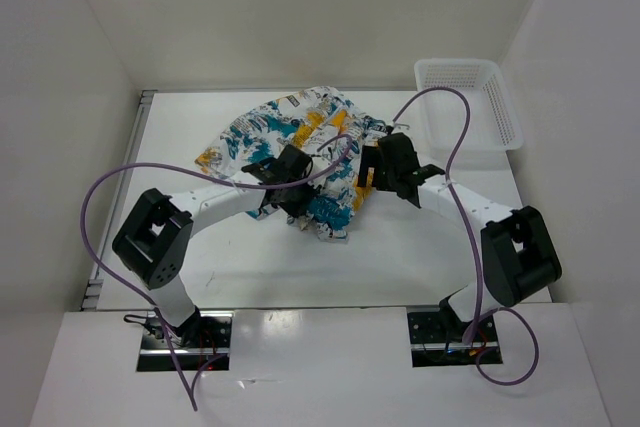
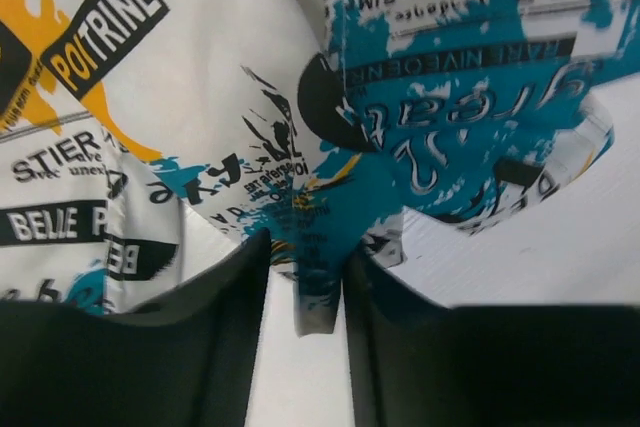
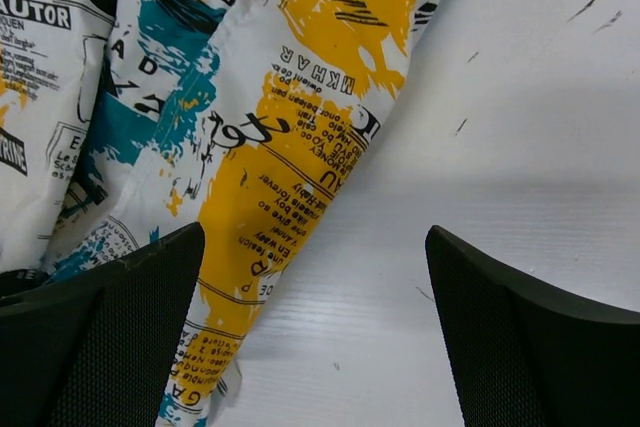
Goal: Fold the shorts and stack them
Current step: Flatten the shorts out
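From the top camera I count one pair of shorts [image 1: 285,132], bunched in a heap at the middle of the bench [image 1: 250,257], and one white mesh basket [image 1: 470,97] at the far right corner, well apart from the cloth. Two arms reach in. The left pincer [image 1: 298,209] sits at the near edge of the heap, and the right pincer [image 1: 368,175] sits at the heap's right edge. From this height I cannot tell how the left pincer is set. In the left wrist camera, the left pincer [image 2: 305,267] has its two dark fingers [image 2: 230,297] drawn close, pinching a narrow fold of the teal and white shorts [image 2: 200,127] between them. More cloth spreads above, and a strip of bench [image 2: 590,217] shows to the right. In the right wrist camera, the right pincer [image 3: 312,247] is spread wide and grips nothing. One yellow-orange lobe of the shorts [image 3: 300,127] lies just beside its left finger [image 3: 120,327], and bare bench [image 3: 520,147] fills the rest of the gap.
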Action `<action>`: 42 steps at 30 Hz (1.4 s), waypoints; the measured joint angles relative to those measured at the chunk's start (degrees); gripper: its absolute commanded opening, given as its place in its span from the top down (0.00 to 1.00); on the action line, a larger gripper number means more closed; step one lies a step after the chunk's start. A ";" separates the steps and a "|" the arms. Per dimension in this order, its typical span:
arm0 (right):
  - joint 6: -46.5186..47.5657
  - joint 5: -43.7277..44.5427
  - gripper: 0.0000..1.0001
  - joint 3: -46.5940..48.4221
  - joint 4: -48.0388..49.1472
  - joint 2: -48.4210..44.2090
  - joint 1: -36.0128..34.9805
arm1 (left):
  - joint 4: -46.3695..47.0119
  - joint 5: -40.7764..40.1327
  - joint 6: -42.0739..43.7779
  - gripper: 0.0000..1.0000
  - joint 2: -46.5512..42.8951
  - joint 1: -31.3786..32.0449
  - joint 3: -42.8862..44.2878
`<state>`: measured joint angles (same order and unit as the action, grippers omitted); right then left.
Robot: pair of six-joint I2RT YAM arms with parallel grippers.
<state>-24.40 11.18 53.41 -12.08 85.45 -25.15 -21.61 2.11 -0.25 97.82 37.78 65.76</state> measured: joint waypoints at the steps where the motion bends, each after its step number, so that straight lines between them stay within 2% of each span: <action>1: -0.07 -0.04 0.05 -0.26 0.11 0.02 0.00 | 0.35 0.09 0.00 0.84 0.00 0.00 -0.02; 2: -0.09 -0.09 0.05 -0.39 0.09 0.02 0.00 | 0.85 0.15 -0.04 0.99 0.00 -0.02 -0.11; 3: -0.17 -0.09 0.05 -0.42 0.09 0.07 0.00 | 1.20 0.13 0.02 1.00 0.02 -0.02 -0.17; 7: -0.22 -0.26 0.05 -0.42 0.74 0.28 0.00 | 2.60 -0.81 0.07 1.00 0.04 -0.70 -0.39; 10: -0.22 -0.59 0.05 -0.42 1.05 0.28 0.00 | 3.61 -3.45 0.09 1.00 -0.26 -3.54 -1.92; 12: -0.22 -0.92 0.05 -0.42 1.03 0.28 0.00 | 4.11 -5.40 0.13 1.00 -1.05 -8.83 -4.15; 14: -0.22 -1.29 0.05 -0.39 1.14 0.31 -0.11 | 4.37 -7.56 0.11 0.98 -1.46 -16.68 -5.11; 16: -0.24 -1.53 0.05 -0.22 1.16 0.70 -0.44 | 6.10 -10.01 0.33 0.50 -1.46 -25.09 -4.63; 19: -0.24 -1.84 0.04 0.70 1.40 2.27 -1.38 | 6.32 -13.40 -0.24 0.12 -1.49 -33.27 -0.81; 20: -0.24 -1.97 0.04 1.11 1.46 2.91 -1.62 | 6.40 -13.62 0.13 0.12 -1.70 -33.59 0.33; 22: -0.24 -2.01 0.04 1.95 1.44 3.80 -1.97 | 6.23 -13.40 0.04 0.11 -2.97 -32.20 1.86; 27: -0.22 -1.33 0.04 4.59 1.40 4.50 -2.10 | 0.72 -9.38 0.02 0.18 -9.99 -22.86 0.44; 31: -0.22 2.86 0.14 10.82 0.79 8.68 -2.10 | -4.20 -6.43 0.07 0.16 -15.56 -12.98 -5.77; 33: -0.50 6.01 0.15 14.49 0.31 11.74 -2.10 | -5.46 -5.62 0.07 0.15 -16.48 -7.82 -9.51; 36: -1.62 9.35 0.22 18.40 -0.09 15.76 -1.53 | -5.92 -5.75 0.11 0.13 -16.26 -1.11 -14.88; 39: -3.41 10.45 0.23 20.39 -0.94 18.86 -0.26 | -3.98 -8.28 0.13 0.12 -15.28 2.08 -18.56; 42: -4.81 10.86 0.23 21.09 -1.66 21.03 1.51 | -0.28 -11.41 0.09 0.12 -12.13 2.23 -18.99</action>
<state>-29.21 22.04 74.50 -13.74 106.48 -23.64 -21.89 -9.30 -0.16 85.69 40.01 46.76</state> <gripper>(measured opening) 0.770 0.881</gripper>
